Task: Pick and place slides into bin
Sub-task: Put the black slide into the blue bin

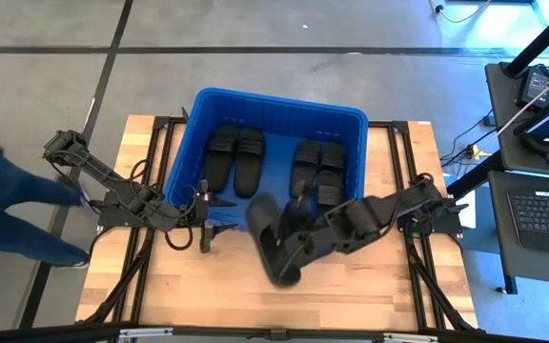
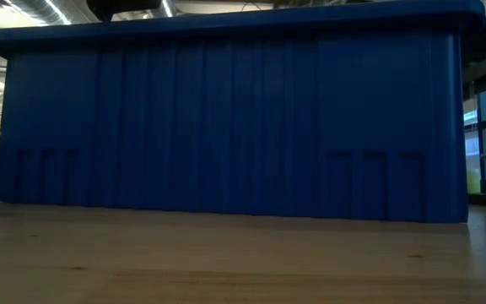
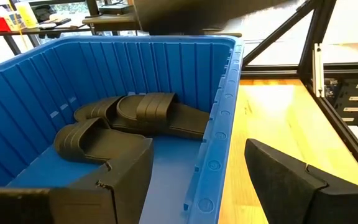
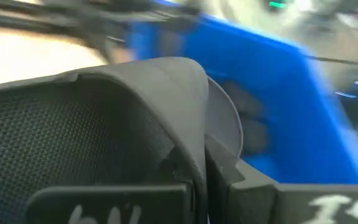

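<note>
The right gripper (image 1: 289, 250) is clenched on a black slide sandal (image 1: 270, 243) above the wooden table (image 1: 351, 286), just in front of the blue bin (image 1: 184, 143). Five slides (image 1: 236, 157) lie inside the bin. The left gripper (image 1: 205, 229) waits with jaws spread at the bin's near-left rim.

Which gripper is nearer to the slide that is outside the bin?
Right. The right gripper is shut on that slide, holding it over the table just in front of the bin. The left gripper is open and sits apart, at the bin's near-left corner.
</note>
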